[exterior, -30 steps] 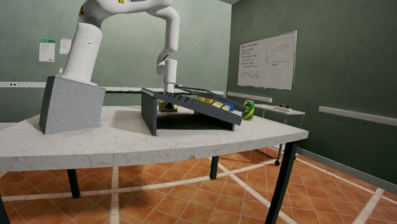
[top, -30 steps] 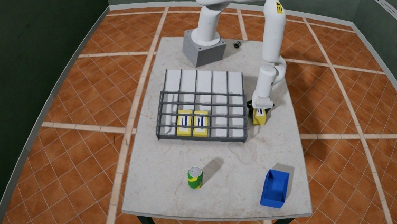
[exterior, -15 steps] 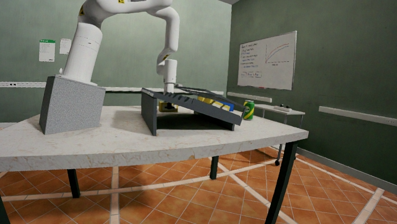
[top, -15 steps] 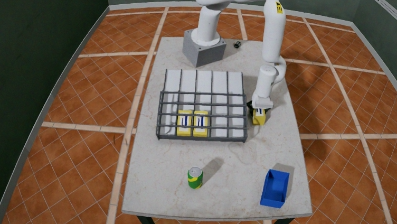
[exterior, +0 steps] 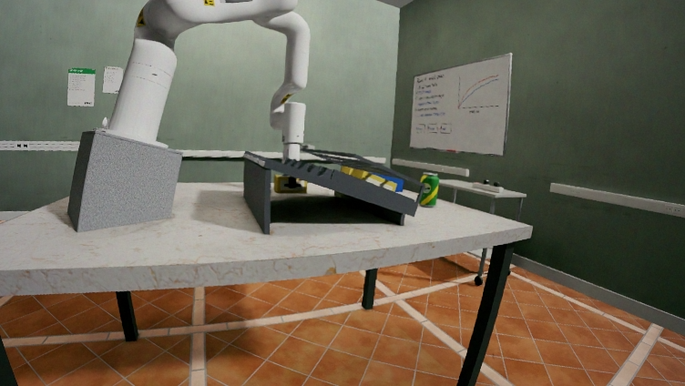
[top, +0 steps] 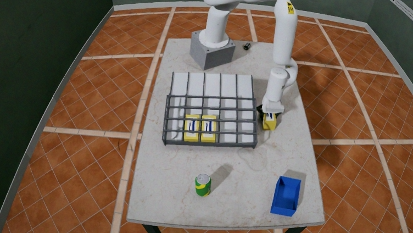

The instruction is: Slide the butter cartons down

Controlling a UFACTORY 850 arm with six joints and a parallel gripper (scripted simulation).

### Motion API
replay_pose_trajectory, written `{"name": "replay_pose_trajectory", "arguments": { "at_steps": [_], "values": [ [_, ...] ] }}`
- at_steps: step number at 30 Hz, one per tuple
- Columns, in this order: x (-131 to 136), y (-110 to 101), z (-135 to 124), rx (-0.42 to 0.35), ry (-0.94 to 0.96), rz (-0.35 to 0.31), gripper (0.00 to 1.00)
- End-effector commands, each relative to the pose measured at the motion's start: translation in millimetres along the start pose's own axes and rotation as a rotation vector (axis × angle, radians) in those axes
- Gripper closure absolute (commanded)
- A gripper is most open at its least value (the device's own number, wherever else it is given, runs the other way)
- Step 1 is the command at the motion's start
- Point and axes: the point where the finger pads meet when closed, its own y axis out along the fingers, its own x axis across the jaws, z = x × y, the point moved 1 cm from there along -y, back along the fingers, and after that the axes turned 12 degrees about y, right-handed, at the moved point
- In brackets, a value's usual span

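Two butter cartons (top: 200,128) rest at the shelf's (top: 209,143) bottom stop in adjacent lanes. Third carton (top: 269,121) stands on desk (top: 236,173) beside shelf, jaws pinching it from above, presumably for lifting to another lane.

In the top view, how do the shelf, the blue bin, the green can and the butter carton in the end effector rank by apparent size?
1. Shelf, by far the largest.
2. Blue bin.
3. Green can.
4. Butter carton held in the end effector: it looks smallest, but the end effector hides part of it, so its rank against the can is unsure.
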Motion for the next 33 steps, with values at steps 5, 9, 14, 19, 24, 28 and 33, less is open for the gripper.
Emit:
{"name": "replay_pose_trajectory", "arguments": {
  "at_steps": [5, 9, 14, 19, 24, 28, 33],
  "values": [
    [-0.6, -0.6, 0.7, 0.001, 0.0, 0.001, 1.0],
    [-0.2, -75.5, 0.1, 0.001, 0.0, 0.001, 1.0],
    [-0.5, -100.6, 0.4, 0.001, 0.0, 0.001, 1.0],
    [-0.5, -100.6, 0.4, 0.001, 0.0, 0.001, 1.0],
    [-0.2, -169.4, -0.1, 0.001, 0.0, 0.0, 1.0],
    [0.0, -199.9, -0.4, 0.001, 0.0, 0.0, 1.0],
    [-0.3, -262.0, -0.2, 0.001, 0.0, 0.0, 1.0]
  ]
}}
